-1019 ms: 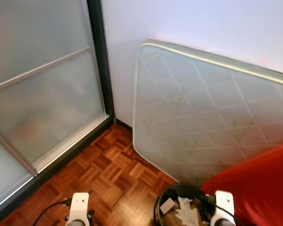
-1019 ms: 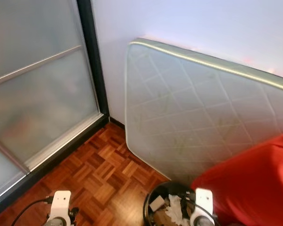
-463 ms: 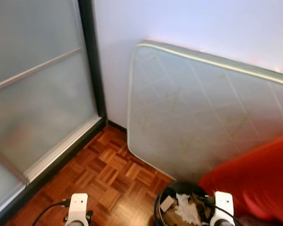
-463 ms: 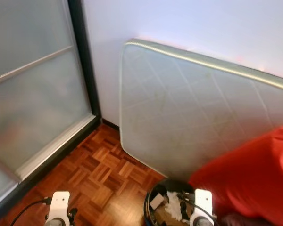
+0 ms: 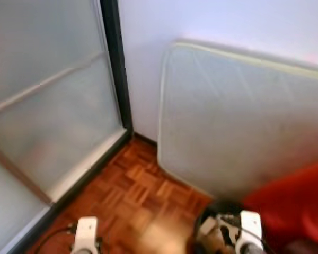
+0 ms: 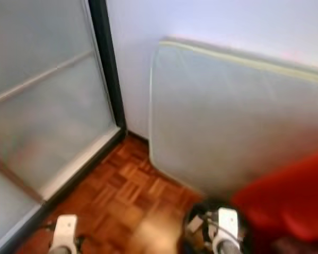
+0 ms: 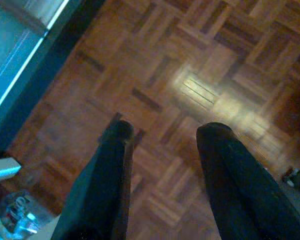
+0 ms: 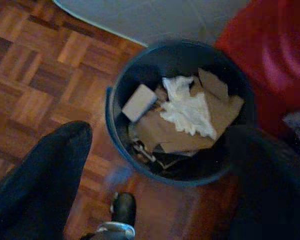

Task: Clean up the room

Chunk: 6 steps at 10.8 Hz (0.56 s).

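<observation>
Right wrist view shows bin point(image 8: 180, 112) contents, paper, tissue, right gripper point(image 8: 160, 150) spread wide above it, left gripper point(image 7: 165, 135) open over parquet point(image 7: 155, 75) beside bin.

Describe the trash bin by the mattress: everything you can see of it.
The trash bin is round and dark, and looks like plastic. It stands upright on the parquet floor, just in front of the pale mattress, with red fabric close beside it. It is nearly full: brown cardboard scraps, crumpled white tissue and a small pale box. The open right tool hovers above it.
</observation>
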### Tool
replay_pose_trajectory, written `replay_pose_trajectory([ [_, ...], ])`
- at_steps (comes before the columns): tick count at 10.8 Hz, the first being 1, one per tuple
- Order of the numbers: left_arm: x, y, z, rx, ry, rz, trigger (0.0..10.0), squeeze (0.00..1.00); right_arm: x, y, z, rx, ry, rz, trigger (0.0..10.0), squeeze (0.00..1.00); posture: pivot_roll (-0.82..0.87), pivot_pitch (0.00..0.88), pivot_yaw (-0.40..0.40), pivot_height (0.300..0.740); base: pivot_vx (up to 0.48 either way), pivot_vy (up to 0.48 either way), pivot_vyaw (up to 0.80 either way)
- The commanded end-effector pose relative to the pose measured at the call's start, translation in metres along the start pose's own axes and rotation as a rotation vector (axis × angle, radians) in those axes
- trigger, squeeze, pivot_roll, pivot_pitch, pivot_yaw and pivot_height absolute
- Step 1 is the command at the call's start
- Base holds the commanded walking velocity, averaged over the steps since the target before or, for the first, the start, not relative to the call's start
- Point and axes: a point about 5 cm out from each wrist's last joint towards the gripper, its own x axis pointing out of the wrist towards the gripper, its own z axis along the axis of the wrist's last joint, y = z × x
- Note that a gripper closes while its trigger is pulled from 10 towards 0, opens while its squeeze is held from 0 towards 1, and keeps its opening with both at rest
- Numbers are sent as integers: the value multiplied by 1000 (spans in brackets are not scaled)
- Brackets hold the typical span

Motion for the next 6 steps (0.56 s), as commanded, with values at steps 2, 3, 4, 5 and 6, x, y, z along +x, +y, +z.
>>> replay_pose_trajectory([
  [2, -1, -4, -5, 21, 24, -18, 10000, 0, -1, -1, -6, -20, 32, 4, 10000, 0, 114, 58, -38, 740, 0, 0, -700],
  [3, -1, -4, -5, 16, 22, -19, 10000, 0, -1, 0, -7, -21, 32, 8, 10000, 0, 112, 59, -41, 740, 0, 0, -438],
  [4, -1, -4, -6, 13, 23, -16, 10000, 0, -1, -2, -7, -2, 40, -2, 10000, 0, 113, 58, -42, 740, 0, 0, -788],
  [5, -1, -5, -6, 16, 25, -19, 10000, 0, -1, -2, -7, -12, 37, -1, 10000, 0, 113, 51, -41, 740, 0, 0, -788],
  [6, -1, -4, -6, 21, 27, -22, 10000, 0, -1, -2, -7, -3, 37, -2, 10000, 0, 115, 45, -37, 740, 0, 0, -788],
])
